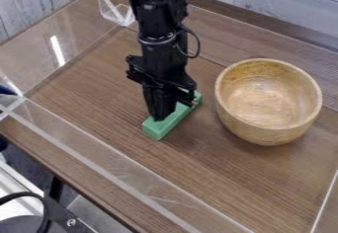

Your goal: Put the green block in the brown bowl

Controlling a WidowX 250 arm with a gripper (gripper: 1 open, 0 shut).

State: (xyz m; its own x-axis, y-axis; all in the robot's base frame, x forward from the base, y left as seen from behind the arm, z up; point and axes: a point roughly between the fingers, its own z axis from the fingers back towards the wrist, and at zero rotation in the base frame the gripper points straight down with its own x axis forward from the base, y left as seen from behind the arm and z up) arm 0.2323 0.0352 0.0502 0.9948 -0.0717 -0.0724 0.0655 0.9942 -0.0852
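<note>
Gripper (161, 105) points straight down with its black fingers shut just above the green block (169, 121), which lies on the wooden table (93, 99). The brown bowl (268, 100) sits just to the right, not touching it

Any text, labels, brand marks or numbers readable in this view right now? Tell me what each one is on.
None: no readable text, label, number or sign shows.
Green block: plain, no marking.
Brown bowl: only wood grain.
Gripper and the black arm above it: no legible brand mark at this picture size.
Table: bare wood grain.
</note>
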